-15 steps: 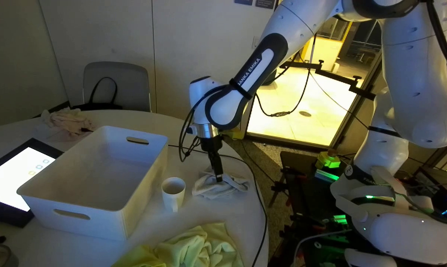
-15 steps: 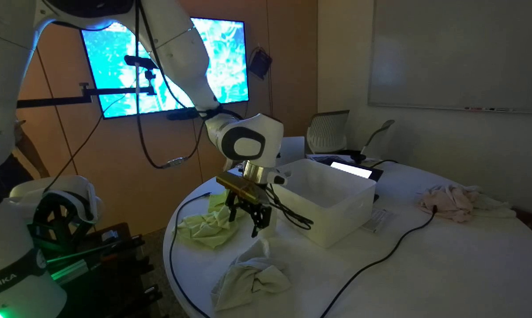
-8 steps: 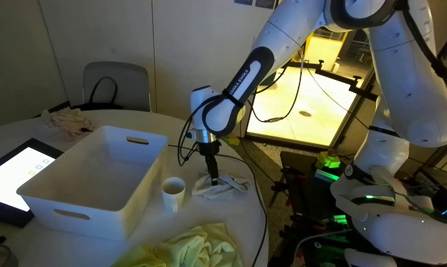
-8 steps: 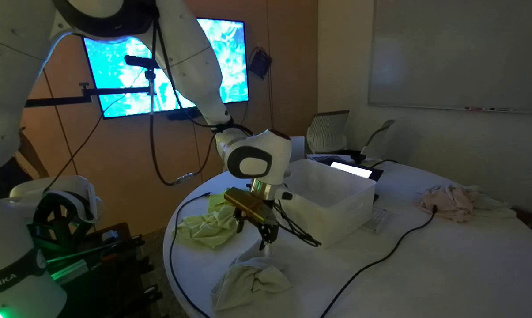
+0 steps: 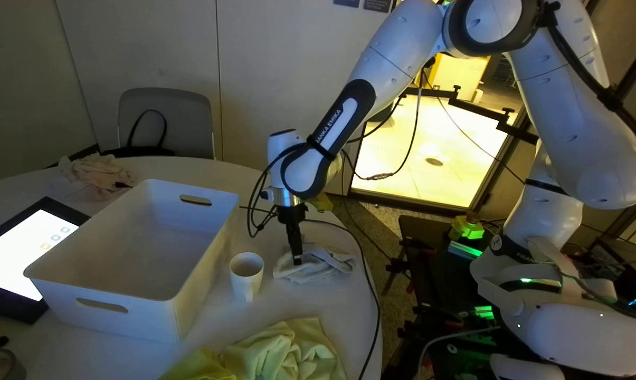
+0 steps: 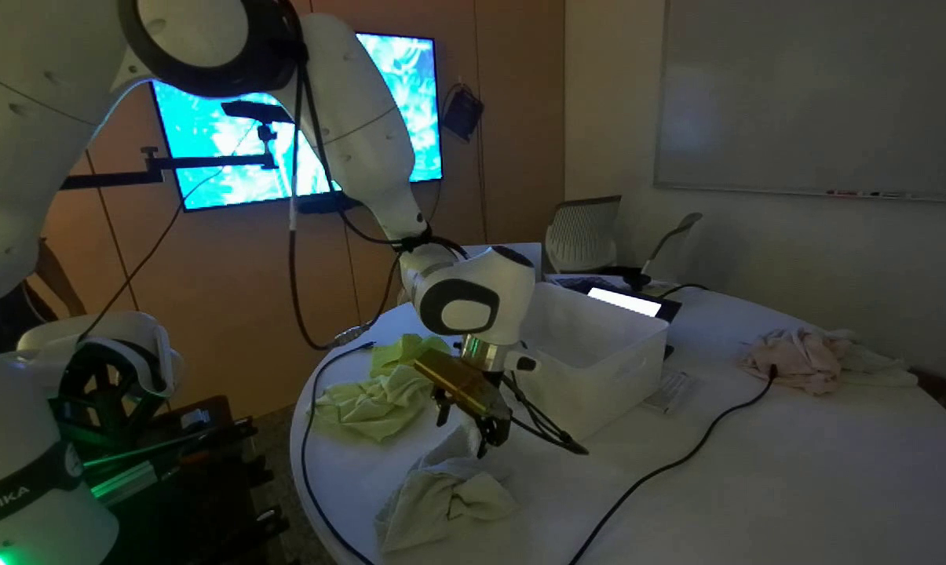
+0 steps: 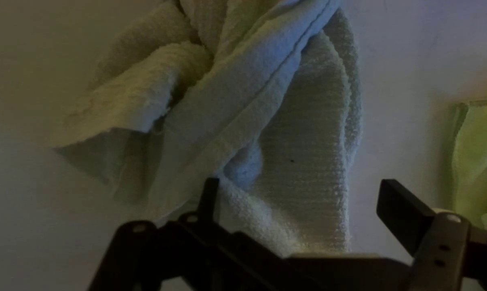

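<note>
Low over the worktop (image 5: 344, 309) now, the hand (image 5: 297, 259) is held with its fingers well apart and nothing clasped between them. Beneath it, the rumpled grey-white cloth (image 7: 235, 101) is straddled near one end: in the wrist view one fingertip is placed over the fabric, the opposite one is seen past the cloth's edge, towards three o'clock, and the bulk of the material is spread towards eleven and twelve. Is it being touched? That cannot be told from here. As for progress, the lining-up can be judged largely done, but no grip has been made, and any lifting is entirely undone, for the cloth is seen lying on the worktop. Reckoned from the fingertips in an exterior view, an upright white mug (image 5: 245, 279) is found near, at eight o'clock; the large white bin (image 5: 143, 319) is stationed at nine; and a yellow-green cloth (image 5: 281, 348) is heaped at six. Well apart, past the bin, a pink cloth (image 5: 98, 177) can be spotted crumpled at ten.
</note>
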